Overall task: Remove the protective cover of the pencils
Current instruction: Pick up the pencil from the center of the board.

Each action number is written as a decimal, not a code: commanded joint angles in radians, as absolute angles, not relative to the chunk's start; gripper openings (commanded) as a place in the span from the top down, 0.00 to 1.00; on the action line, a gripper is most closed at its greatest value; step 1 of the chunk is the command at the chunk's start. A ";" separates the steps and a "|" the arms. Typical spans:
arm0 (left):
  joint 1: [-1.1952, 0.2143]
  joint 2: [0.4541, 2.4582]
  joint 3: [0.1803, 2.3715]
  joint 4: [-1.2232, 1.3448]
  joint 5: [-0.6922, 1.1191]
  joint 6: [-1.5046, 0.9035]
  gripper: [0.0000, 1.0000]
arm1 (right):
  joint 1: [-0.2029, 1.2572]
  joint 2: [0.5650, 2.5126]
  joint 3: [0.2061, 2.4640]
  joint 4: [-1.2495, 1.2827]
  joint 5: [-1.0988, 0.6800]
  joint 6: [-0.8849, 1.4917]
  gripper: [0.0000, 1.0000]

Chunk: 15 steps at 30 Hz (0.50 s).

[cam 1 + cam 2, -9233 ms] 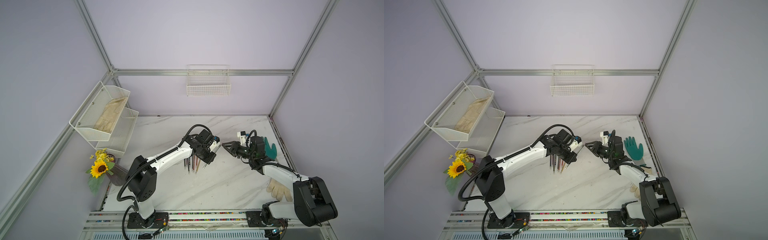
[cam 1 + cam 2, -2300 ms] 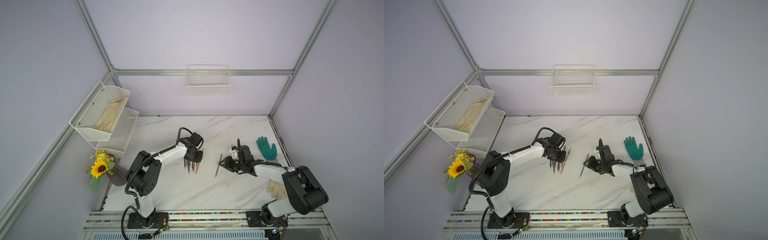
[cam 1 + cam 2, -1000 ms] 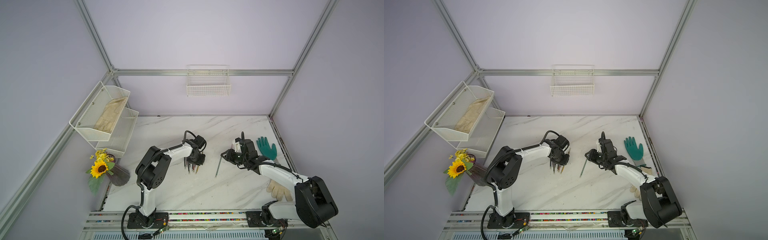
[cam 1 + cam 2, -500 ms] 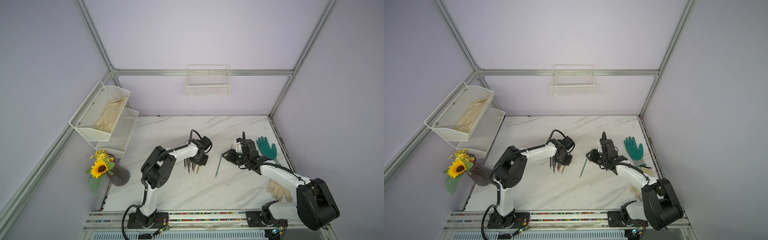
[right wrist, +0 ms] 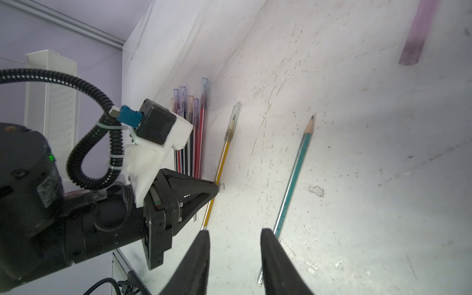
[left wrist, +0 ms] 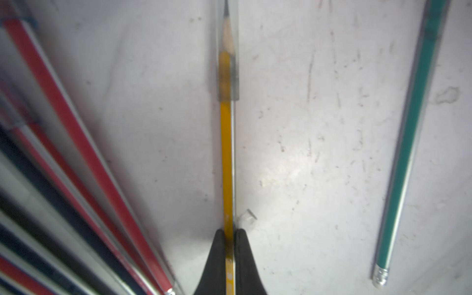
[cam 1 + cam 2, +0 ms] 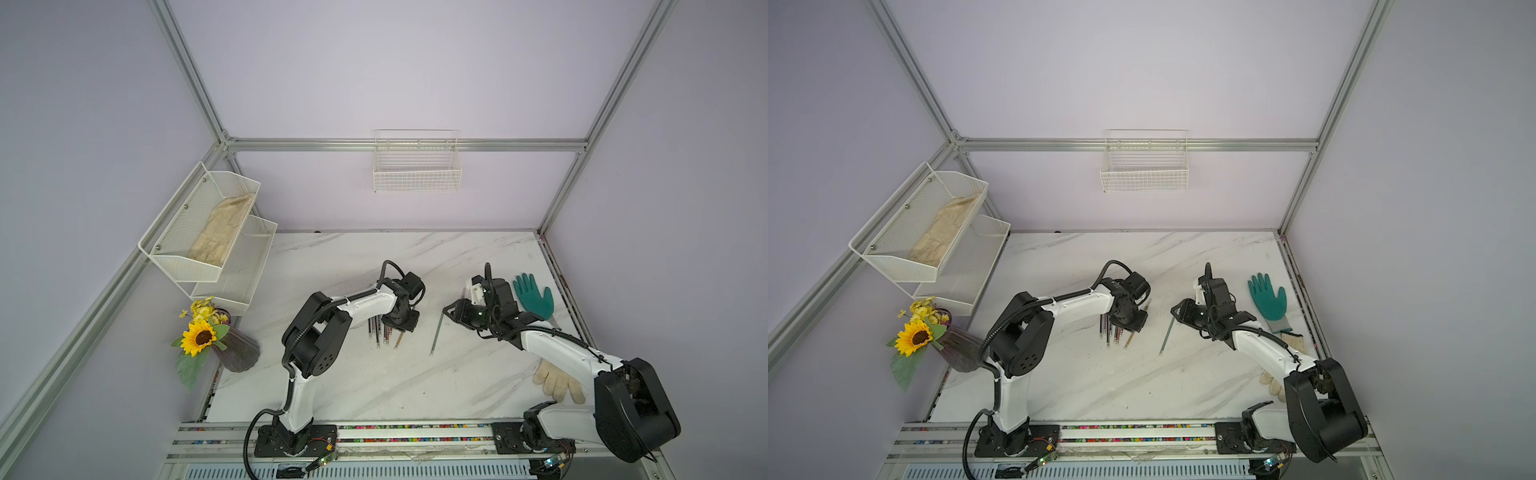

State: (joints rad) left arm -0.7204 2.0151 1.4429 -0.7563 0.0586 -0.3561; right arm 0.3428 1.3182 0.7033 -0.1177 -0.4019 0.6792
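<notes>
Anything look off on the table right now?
A small clear chip lies on the table beside the left gripper, next to the yellow pencil it grips. It looks like a broken bit of plastic; from what, I cannot tell.

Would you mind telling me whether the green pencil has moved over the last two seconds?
No. The green pencil lies in the same spot on the table, just as far from the teal glove.
</notes>
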 commanded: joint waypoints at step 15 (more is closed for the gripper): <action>-0.803 1.854 1.493 -0.718 0.220 -0.410 0.99 | 0.340 1.396 0.721 0.017 -0.553 0.706 0.62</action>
